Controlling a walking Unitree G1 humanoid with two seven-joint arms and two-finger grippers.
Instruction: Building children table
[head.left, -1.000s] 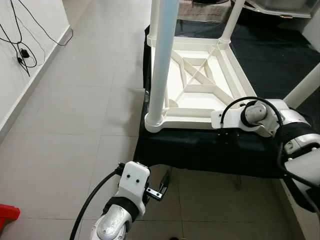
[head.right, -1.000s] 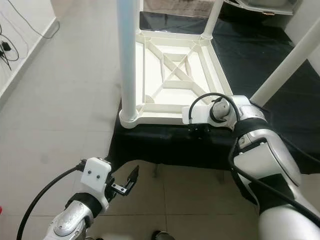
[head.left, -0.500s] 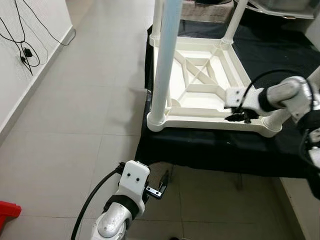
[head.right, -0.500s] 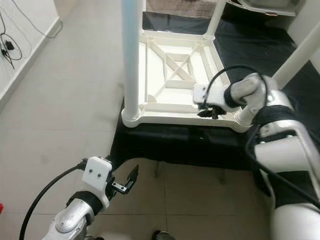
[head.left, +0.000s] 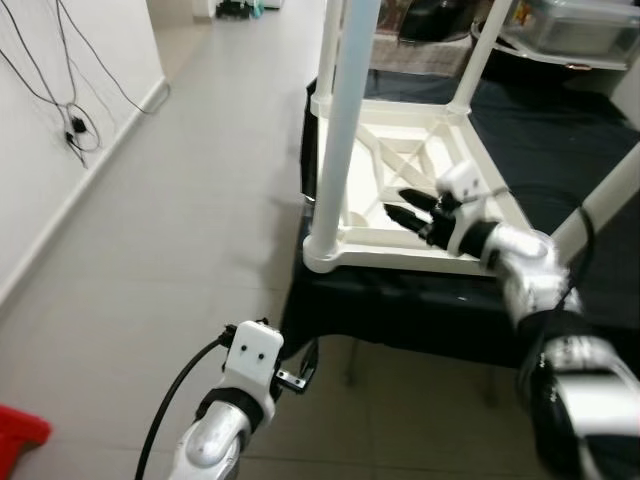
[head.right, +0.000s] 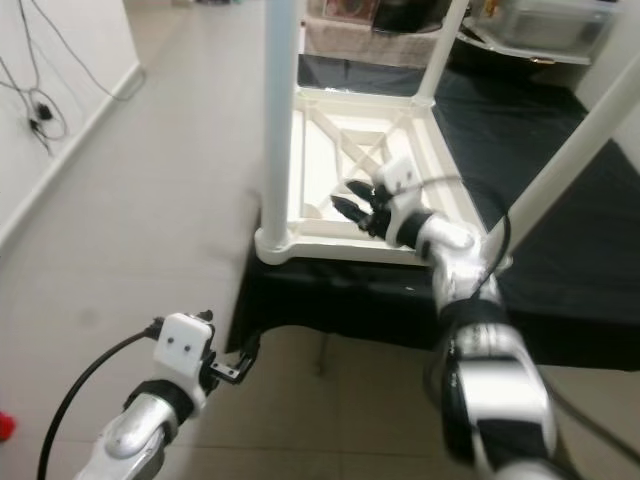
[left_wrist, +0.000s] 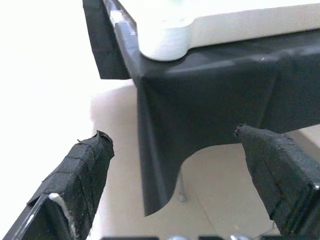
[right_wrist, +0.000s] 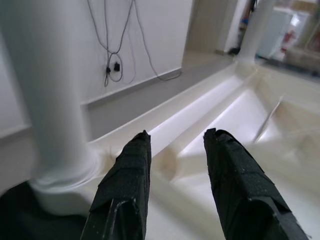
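The children's table (head.left: 420, 190) lies upside down on a black cloth (head.left: 420, 300) covering a low stand, legs pointing up. My right gripper (head.left: 412, 212) hovers just above the ribbed underside of the tabletop (head.right: 340, 150), inside the near rim (head.left: 400, 243), with both fingers parted and nothing between them. The near-left leg (head.left: 345, 120) stands in its corner socket (head.left: 325, 250), just beyond my fingertips on the side toward the wall. A second leg (head.left: 610, 200) rises close behind my right forearm, and two more stand at the far corners.

My left gripper (head.left: 300, 368) hangs low in front of the cloth edge, fingers spread wide and empty. In the left wrist view the socket corner sits above and ahead of it.

Handling assessment:
- The table appears to be moulded white plastic: light for its bulk, stiff along the ribs, smooth and somewhat slippery.
- The legs are long round tubes. A grasp high up gives leverage but could tilt the whole frame or slide it on the cloth.
- The preferred hold is low on a leg, near the socket, or on the flat rim wall, where the fingers can pinch a straight edge.
- The thin cross ribs (head.right: 365, 150) seem the weakest place to load.
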